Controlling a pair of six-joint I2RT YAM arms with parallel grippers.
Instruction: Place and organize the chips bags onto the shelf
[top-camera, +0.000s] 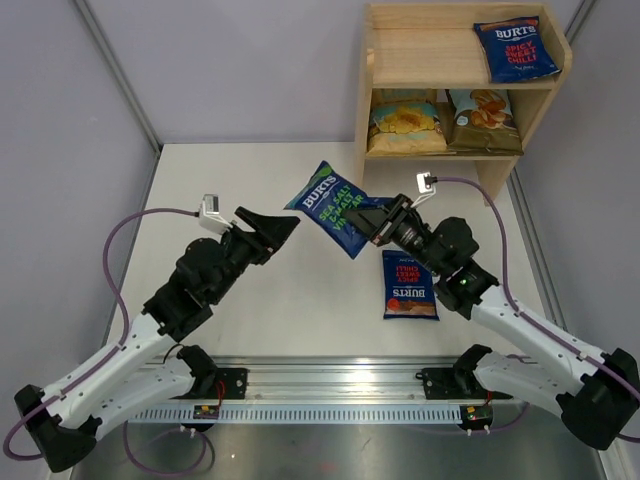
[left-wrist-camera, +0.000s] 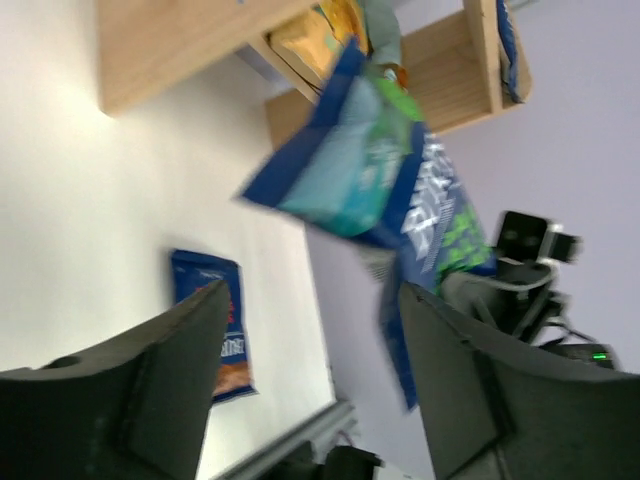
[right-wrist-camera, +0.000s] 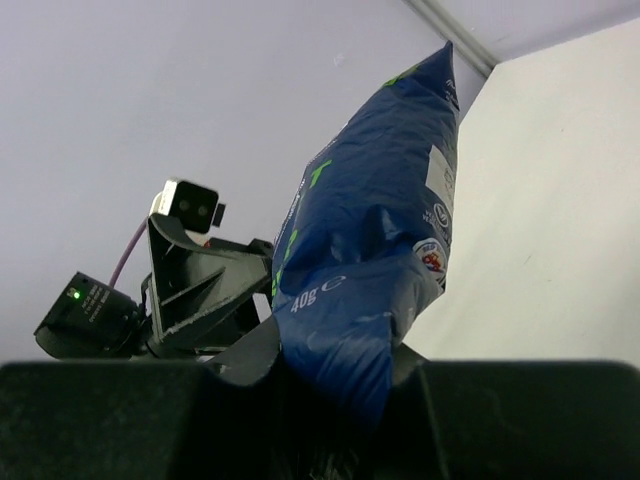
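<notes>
Right claw (top-camera: 375, 222) is clamped on one end of the green-lettered blue bag (top-camera: 333, 208), which hangs in the air just ahead of the left claw (top-camera: 283, 229), jaws open and clear of it. Looks like the carry step: next, swing the bag up and beyond the claw onto the shelf (top-camera: 465, 85).

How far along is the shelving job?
Done: three bags on the shelf, one blue bag up top, two tan bags below. In hand: the right gripper pinches the green-label bag aloft; the left gripper is open nearby. Left: that bag and the red-label bag on the table.
</notes>
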